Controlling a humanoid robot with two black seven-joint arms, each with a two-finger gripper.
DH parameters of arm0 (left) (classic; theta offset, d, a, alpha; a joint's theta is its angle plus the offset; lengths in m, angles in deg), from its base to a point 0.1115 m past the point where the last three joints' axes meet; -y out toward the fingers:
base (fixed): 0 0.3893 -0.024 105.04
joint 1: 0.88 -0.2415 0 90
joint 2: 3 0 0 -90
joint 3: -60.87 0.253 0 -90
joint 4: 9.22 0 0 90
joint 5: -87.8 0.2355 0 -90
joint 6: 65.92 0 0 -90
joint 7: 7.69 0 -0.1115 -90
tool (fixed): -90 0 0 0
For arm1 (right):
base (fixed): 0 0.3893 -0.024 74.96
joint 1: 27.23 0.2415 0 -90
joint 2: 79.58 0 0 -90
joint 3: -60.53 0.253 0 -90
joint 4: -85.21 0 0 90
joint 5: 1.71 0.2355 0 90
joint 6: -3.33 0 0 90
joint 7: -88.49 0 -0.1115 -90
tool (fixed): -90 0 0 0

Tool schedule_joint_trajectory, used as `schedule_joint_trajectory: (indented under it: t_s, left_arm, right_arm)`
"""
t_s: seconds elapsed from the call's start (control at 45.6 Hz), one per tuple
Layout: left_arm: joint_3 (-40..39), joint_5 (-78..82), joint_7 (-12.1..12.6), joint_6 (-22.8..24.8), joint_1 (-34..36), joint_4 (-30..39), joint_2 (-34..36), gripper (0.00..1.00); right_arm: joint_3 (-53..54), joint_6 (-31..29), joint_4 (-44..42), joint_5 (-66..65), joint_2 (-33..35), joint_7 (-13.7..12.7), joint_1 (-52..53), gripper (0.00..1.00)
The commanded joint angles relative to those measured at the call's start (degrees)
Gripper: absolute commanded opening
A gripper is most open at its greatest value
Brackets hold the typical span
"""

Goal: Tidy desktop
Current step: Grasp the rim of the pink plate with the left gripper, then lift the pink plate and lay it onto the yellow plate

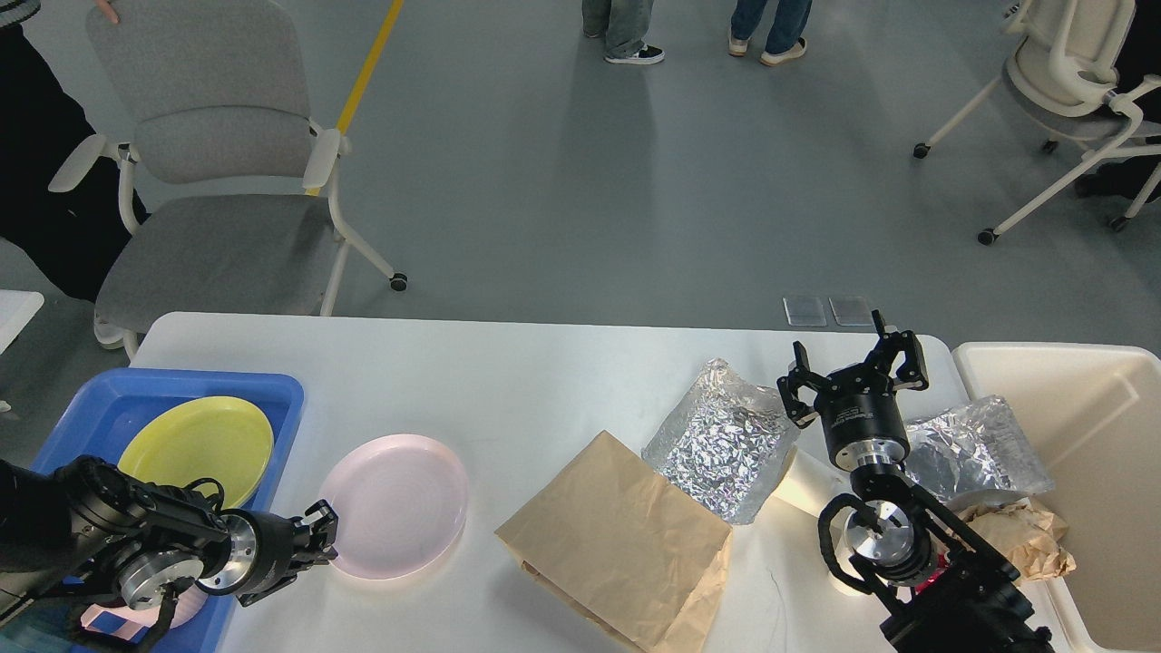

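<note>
The white desktop (508, 381) fills the lower half of the view. A pink plate (399, 503) lies on it left of centre. My left gripper (323, 533) is at the plate's left rim, fingers slightly apart, touching or nearly touching it. A brown paper bag (621, 544) lies flat in the middle. A silver foil bag (726, 435) lies behind it. My right gripper (853, 363) is open and empty, held above the desktop just right of that foil bag. A second foil bag (975, 444) and crumpled brown paper (1029, 535) lie by the right edge.
A blue tray (263, 390) at the left holds a yellow plate (195, 444). A cream bin (1107, 435) stands at the right edge. A white paper piece (807, 481) lies under my right arm. A grey chair (218, 236) stands behind the table's left.
</note>
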Motion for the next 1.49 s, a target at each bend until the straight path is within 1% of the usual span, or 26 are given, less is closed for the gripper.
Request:
schedule_joint_trajectory:
  t_s: [0.0,0.372,0.416,0.438,0.482,0.57,0.657,0.767,0.854,0.898,0.964,1.008,1.03,1.095,1.205,1.314,1.358,1.468]
  left_arm:
    - [0.2,0.0,0.0,0.1,0.0,0.0,-0.1,0.00]
    - [0.7,0.3,0.1,0.3,1.2,1.0,0.4,0.00]
    - [0.9,0.3,0.2,0.8,1.9,1.2,0.5,0.00]
    - [1.6,0.3,0.8,2.0,3.2,2.1,0.8,0.00]
    - [2.6,0.3,1.5,3.5,5.0,3.3,1.2,0.00]
    - [5.8,0.2,1.6,6.7,10.8,6.3,3.3,0.00]
    - [9.6,0.2,1.4,7.7,18.2,11.3,5.4,0.00]
    - [15.7,0.0,1.5,8.0,29.3,17.1,6.3,0.00]
    - [20.8,-0.4,1.5,9.8,39.4,21.5,6.3,0.00]
    - [23.2,-0.4,1.6,11.9,44.3,23.3,6.3,0.00]
    - [26.5,-0.4,1.6,16.4,51.3,25.1,6.2,0.00]
    - [28.7,-0.5,1.5,19.7,56.1,25.9,5.9,0.00]
    - [31.2,-0.7,1.3,22.8,60.2,26.4,5.6,0.00]
    - [33.8,-1.4,1.0,26.6,64.6,26.4,5.5,0.00]
    - [34.9,-1.6,0.8,28.6,65.5,25.7,5.6,0.00]
    - [36.0,-1.1,0.8,29.6,63.6,22.4,7.0,0.00]
    - [36.9,-1.0,0.7,30.7,61.6,19.5,8.7,0.00]
    - [35.8,-1.0,1.0,34.0,53.6,7.3,15.0,0.00]
  right_arm:
    - [0.0,0.0,0.0,0.0,0.0,0.0,0.0,1.00]
    - [0.0,0.0,0.0,0.0,0.0,0.0,0.0,1.00]
    - [0.0,0.0,0.0,0.0,0.0,0.0,0.0,1.00]
    - [0.0,0.0,0.0,0.0,0.0,0.0,0.0,1.00]
    - [0.0,0.0,0.0,0.0,0.0,0.0,0.0,1.00]
    - [0.0,0.0,-0.1,0.0,0.0,0.0,0.0,1.00]
    - [0.0,0.0,-0.1,0.0,0.0,0.0,0.1,1.00]
    - [0.0,0.0,-0.2,0.0,0.0,0.0,0.1,1.00]
    - [0.0,0.0,-0.2,0.0,0.0,0.0,0.1,1.00]
    - [0.0,0.0,-0.2,0.0,0.0,0.0,0.1,1.00]
    - [0.0,0.0,-0.2,0.0,0.0,0.0,0.1,1.00]
    - [0.0,0.0,-0.2,0.0,0.0,0.0,0.1,1.00]
    - [0.0,0.0,-0.2,0.0,0.0,0.0,0.1,1.00]
    - [0.0,0.0,-0.2,0.0,0.0,0.0,0.1,1.00]
    - [0.0,0.0,-0.2,0.0,0.0,0.0,0.1,1.00]
    - [0.0,0.0,-0.1,0.0,0.0,0.0,0.0,1.00]
    - [0.0,0.0,0.0,0.0,0.0,0.0,0.0,1.00]
    - [0.0,0.0,0.1,0.0,0.0,0.0,0.0,1.00]
